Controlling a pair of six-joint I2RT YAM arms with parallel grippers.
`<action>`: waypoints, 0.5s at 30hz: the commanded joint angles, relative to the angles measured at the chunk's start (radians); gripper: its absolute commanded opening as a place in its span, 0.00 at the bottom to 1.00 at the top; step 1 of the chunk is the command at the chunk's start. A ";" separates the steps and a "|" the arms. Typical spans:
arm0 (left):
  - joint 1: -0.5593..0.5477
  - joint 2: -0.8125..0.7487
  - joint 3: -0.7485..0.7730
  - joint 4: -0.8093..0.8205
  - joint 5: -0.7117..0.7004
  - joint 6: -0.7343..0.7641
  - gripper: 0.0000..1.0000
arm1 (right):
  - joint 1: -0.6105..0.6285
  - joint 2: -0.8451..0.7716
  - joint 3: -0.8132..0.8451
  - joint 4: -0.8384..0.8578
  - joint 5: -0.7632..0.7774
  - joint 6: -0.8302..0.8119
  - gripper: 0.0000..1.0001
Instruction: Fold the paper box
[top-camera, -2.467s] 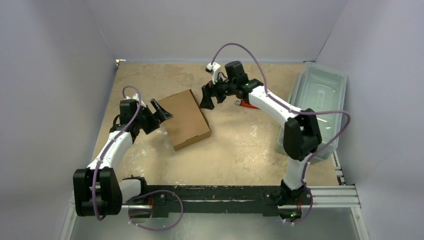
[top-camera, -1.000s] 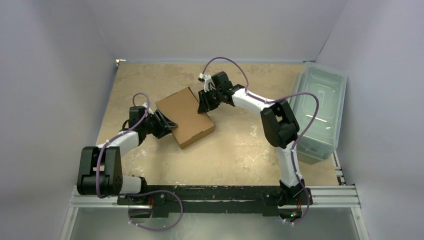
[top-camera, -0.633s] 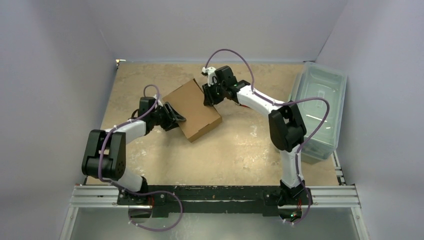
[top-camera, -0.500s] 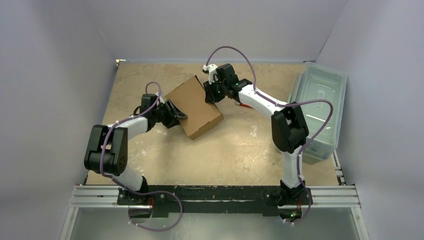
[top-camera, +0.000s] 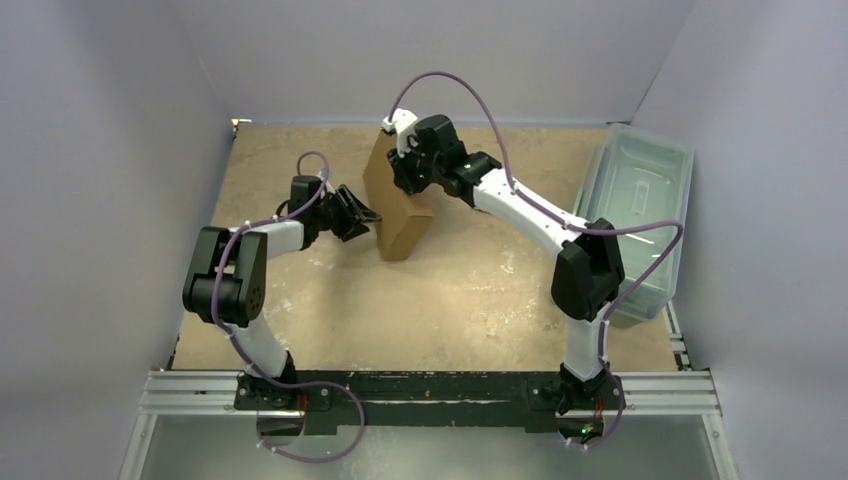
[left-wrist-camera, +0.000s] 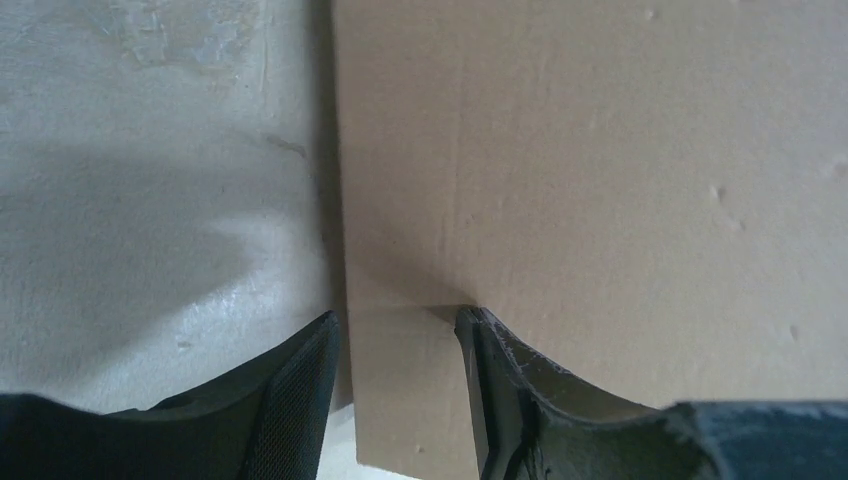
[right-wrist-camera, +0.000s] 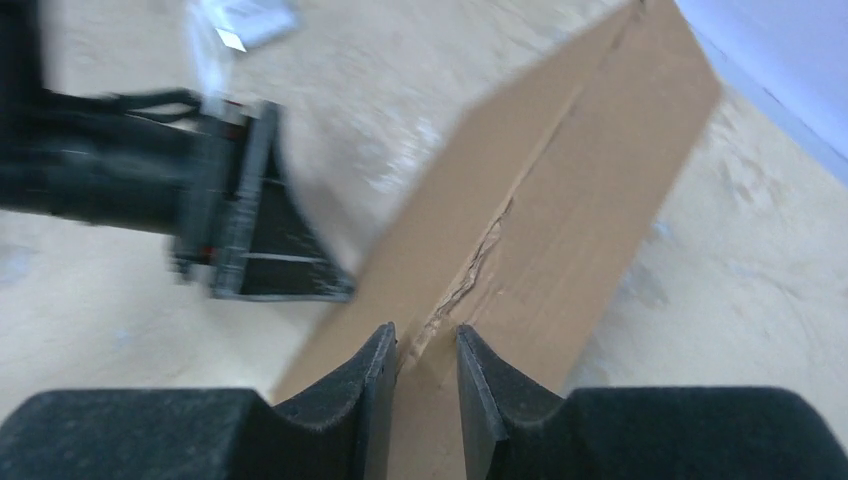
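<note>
The paper box (top-camera: 400, 205), plain brown cardboard, stands tilted up on one long edge near the table's middle. My left gripper (top-camera: 368, 218) is at its lower left side. In the left wrist view its jaws (left-wrist-camera: 398, 340) close on a narrow cardboard wall of the box (left-wrist-camera: 600, 150). My right gripper (top-camera: 400, 175) sits on the box's raised top edge. In the right wrist view its fingers (right-wrist-camera: 425, 345) pinch that edge along a torn crease of the box (right-wrist-camera: 560, 200), and the left gripper (right-wrist-camera: 250, 210) shows blurred beyond.
A translucent grey-green plastic bin (top-camera: 640, 210) stands along the right wall. The sandy table surface (top-camera: 470, 290) stretches in front of the box. Grey walls close in the back and both sides.
The box has swung from lying flat to standing on its edge. The right gripper rose with the top edge and narrowed. The left arm pushed in to the right.
</note>
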 joint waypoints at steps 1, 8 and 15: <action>-0.027 0.038 0.039 0.067 -0.027 -0.011 0.48 | 0.117 0.004 0.053 -0.085 -0.102 0.005 0.30; -0.008 -0.004 -0.002 0.027 -0.059 0.012 0.48 | 0.183 0.072 0.123 -0.102 -0.134 0.022 0.33; 0.120 -0.139 -0.119 -0.016 -0.052 0.034 0.50 | 0.194 0.083 0.223 -0.154 -0.308 -0.046 0.36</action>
